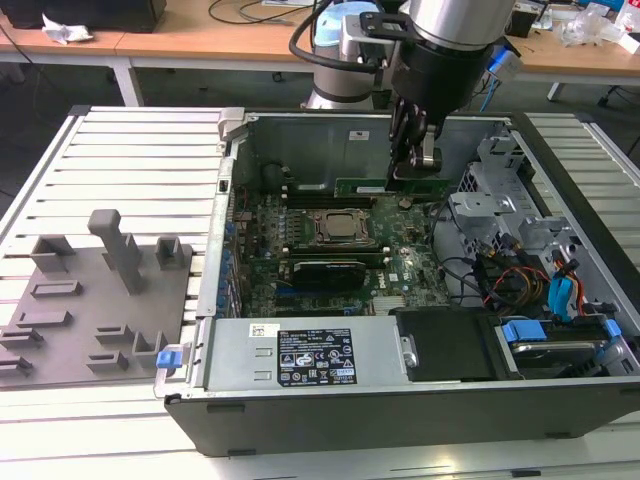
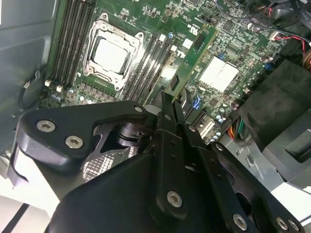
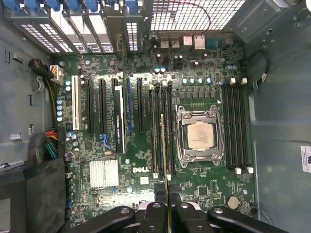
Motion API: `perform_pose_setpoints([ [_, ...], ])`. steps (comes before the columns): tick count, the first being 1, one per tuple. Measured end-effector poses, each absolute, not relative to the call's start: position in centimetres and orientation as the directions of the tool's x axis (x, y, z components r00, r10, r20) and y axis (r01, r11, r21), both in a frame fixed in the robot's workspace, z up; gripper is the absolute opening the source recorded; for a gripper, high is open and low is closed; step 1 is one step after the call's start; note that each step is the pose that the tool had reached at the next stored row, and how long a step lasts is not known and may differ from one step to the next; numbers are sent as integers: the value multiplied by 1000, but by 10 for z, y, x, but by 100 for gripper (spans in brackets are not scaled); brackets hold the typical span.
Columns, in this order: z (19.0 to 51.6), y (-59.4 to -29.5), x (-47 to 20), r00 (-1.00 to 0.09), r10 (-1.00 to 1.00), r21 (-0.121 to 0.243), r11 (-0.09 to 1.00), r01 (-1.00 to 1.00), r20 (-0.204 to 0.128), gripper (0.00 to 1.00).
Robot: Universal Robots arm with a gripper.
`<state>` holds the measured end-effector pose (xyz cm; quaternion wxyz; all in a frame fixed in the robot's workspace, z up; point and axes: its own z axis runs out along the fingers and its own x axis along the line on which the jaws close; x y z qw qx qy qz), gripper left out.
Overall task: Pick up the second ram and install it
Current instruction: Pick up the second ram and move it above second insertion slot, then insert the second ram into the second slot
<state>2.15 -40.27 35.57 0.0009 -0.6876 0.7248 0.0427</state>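
Note:
My gripper is inside the open computer case, shut on the second ram, a thin green stick held near its middle. In the second wrist view the ram juts out from between the black fingers over the motherboard. In the first wrist view it shows edge-on, running parallel to the black memory slots beside the CPU socket. It does not touch a slot. A second bank of slots lies on the socket's other side.
A grey plastic tray with pockets lies on the slatted table at the exterior view's left. The case holds a power supply, cable bundles and drive bays at the exterior view's right. Expansion slots sit beside the memory slots.

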Motion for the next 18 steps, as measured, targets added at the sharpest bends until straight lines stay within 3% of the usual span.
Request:
perform_pose_setpoints([
  [18, 343, -403, 21, -54, -997, 61, 51, -997, -60, 13],
])
